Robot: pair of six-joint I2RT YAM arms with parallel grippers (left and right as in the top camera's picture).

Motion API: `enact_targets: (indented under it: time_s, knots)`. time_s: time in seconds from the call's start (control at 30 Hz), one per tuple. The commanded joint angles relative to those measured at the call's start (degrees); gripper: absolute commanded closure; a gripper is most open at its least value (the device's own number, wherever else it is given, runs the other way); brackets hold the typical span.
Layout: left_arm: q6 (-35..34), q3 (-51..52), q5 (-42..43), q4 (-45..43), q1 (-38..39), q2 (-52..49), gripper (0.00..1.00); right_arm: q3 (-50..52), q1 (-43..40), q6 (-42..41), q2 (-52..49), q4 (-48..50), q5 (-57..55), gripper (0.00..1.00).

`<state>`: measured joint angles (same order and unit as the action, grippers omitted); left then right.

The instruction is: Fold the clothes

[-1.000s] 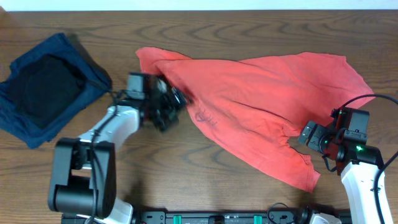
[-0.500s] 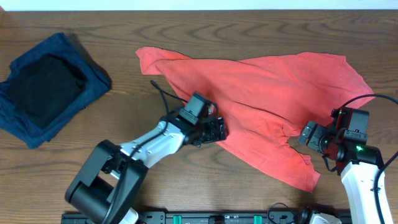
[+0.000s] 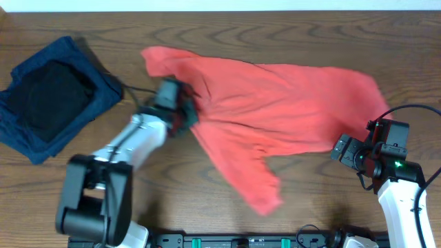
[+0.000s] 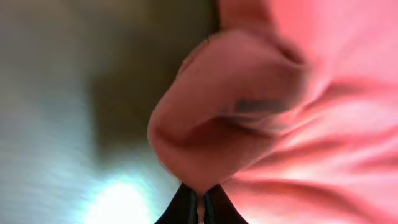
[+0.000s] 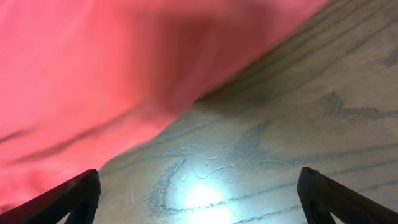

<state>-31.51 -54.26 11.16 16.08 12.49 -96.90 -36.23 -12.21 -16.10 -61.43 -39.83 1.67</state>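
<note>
The left gripper (image 3: 183,114) is pinching the T-shirt (image 3: 275,103) near its left side. In the left wrist view the two fingers are sitting tight together with a thick roll of red cloth at their tips. The right gripper (image 3: 343,150) is standing wide open and is holding nothing. It is waiting just beside the right edge of the T-shirt, above the bare table (image 3: 207,27).

I think several things are at risk here. Only one gripper is holding the cloth, so any pull is likely dragging the whole T-shirt sideways instead of laying it flat, and the free right part is able to slide or twist. The pinch is taking a bunched roll and not a clean edge, so the cloth may be slipping out, or two layers may be coming up together and making a wrong fold. The navy garment (image 3: 103,93), with a black garment (image 3: 48,93) on it, is lying near the left gripper, so a pull to that side may be bringing the red cloth over this pile.

The T-shirt is lying across the middle and right of the table, coral-red and wrinkled, not spread flat. One corner is pointing to the upper left and a long flap is reaching down toward the front edge. No print is showing from above. In the left wrist view a dark smear is crossing the fold, too blurred to read.
</note>
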Motion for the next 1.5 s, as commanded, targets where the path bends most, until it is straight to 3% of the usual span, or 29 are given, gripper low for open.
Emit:
enact_targets:
  time_s: [0.0, 0.03, 0.1, 0.33, 0.53, 0.67, 0.87, 0.93, 1.0, 1.03, 1.23, 1.33, 1.47]
  knots:
    - [2.8, -6.5, 0.5, 1.5, -6.2, 3.0, 0.75, -0.2, -0.5, 0.5, 0.3, -0.1, -0.4, 0.01]
    - [2.8, -7.2, 2.5, 2.4, -7.2, 3.0, 0.57, -0.2, -0.5, 0.5, 0.3, -0.1, -0.4, 0.01]
    - [2.8, -7.5, 7.8, 5.5, -8.3, 3.0, 0.41, -0.2, -0.5, 0.5, 0.3, -0.1, -0.4, 0.01]
    - [2.8, -6.1, 12.6, 33.4, -4.7, 2.9, 0.39, -0.2, -0.5, 1.6, 0.3, -0.1, -0.4, 0.01]
    - [0.8, 1.0, 12.7, 34.8, 1.1, 2.9, 0.40, -0.2, -0.5, 1.6, 0.3, 0.2, -0.4, 0.01]
    - [-3.2, 6.5, 15.2, 27.0, 4.3, 2.9, 0.51, -0.2, -0.5, 1.6, 0.3, 0.1, -0.4, 0.01]
    - [-7.9, 13.3, 19.4, 12.9, 8.7, 2.9, 0.57, -0.2, -0.5, 1.6, 0.3, 0.0, -0.4, 0.01]
    - [-7.8, 13.9, 19.3, 9.8, 10.2, 2.9, 0.69, -0.2, -0.5, 1.6, 0.3, 0.0, -0.4, 0.01]
    - [-7.7, 13.9, 19.3, 8.3, 11.0, 3.0, 0.89, -0.2, -0.5, 1.6, 0.3, 0.0, -0.4, 0.01]
    - [-7.1, 13.9, 19.3, 8.2, 11.1, 3.0, 0.94, -0.2, -0.5, 1.6, 0.3, -0.1, -0.4, 0.01]
    - [-2.3, 13.3, 18.7, 16.3, 7.3, 5.0, 0.94, -0.1, -0.5, 1.5, 0.1, -2.7, -0.4, 0.01]
    - [-1.7, 13.0, 13.2, 21.8, 3.1, 7.7, 0.94, 0.4, -0.5, 0.2, -1.0, -2.8, -0.7, 0.04]
    - [-1.2, 13.0, 9.7, 24.7, -1.8, 11.6, 0.94, 1.5, -0.5, -7.5, -4.0, -2.1, -4.9, 0.04]
